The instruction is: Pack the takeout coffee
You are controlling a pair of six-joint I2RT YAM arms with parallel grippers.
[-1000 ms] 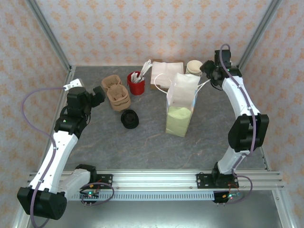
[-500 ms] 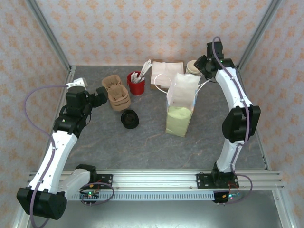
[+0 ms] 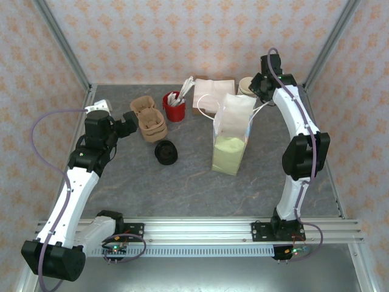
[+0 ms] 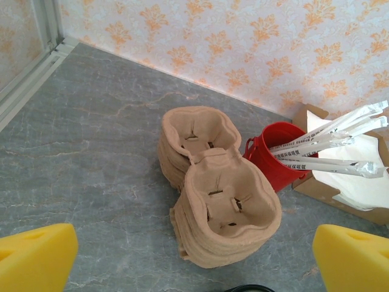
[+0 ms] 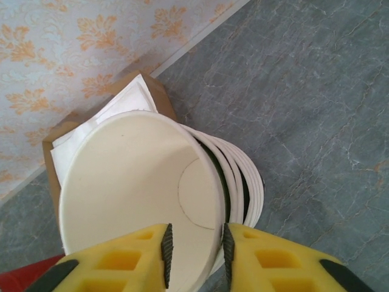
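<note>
The takeout coffee, as a lidded cup, is out of view. A stack of cream lidless cups (image 3: pixel 245 87) stands at the back right, behind the tall white paper bag (image 3: pixel 233 131). My right gripper (image 5: pixel 194 249) straddles the rim of the top cup (image 5: pixel 134 182), one pad inside it and one outside. The jaws are narrow, with a gap left on the inner side. In the top view the right gripper (image 3: pixel 256 85) sits over the stack. My left gripper (image 3: pixel 126 121) is wide open beside the pulp cup carriers (image 4: pixel 219 213), holding nothing. A black lid (image 3: pixel 165 152) lies mid-table.
A red holder (image 4: pixel 276 152) with wrapped straws stands right of the stacked carriers (image 3: pixel 149 119). A brown box of white napkins (image 3: pixel 213 91) sits at the back, left of the cups. Metal frame posts and wallpapered walls close in the back corners. Grey tabletop (image 3: pixel 182 182) lies in front.
My right gripper has moved back and left onto the cup stack, and its jaws have narrowed around the top cup's rim. The left arm has shifted only slightly.
</note>
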